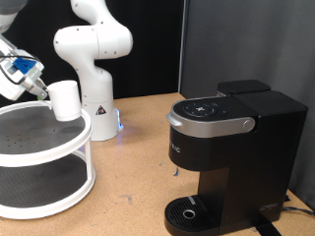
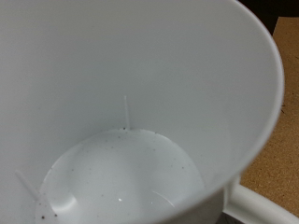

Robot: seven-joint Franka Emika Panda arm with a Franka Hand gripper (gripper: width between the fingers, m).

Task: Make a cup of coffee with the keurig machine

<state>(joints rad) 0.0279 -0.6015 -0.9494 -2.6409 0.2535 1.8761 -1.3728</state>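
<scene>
Above the white two-tier stand (image 1: 44, 138), the end effector (image 1: 45, 93) grips the cup (image 1: 66, 100), upright, mouth up.

Wooden bench (image 1: 133, 167) carries a white two-tier round rack (image 1: 44, 162) at the exterior view's left, the white robot arm base (image 1: 98, 113) behind it, and the black keurig machine (image 1: 231, 162) at the right.

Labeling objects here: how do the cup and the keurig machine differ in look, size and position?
The cup is white and small; the keurig machine is matte black and far larger. The cup is at the gripper above the white rack at the exterior view's left; the machine stands on the table at its right.
</scene>
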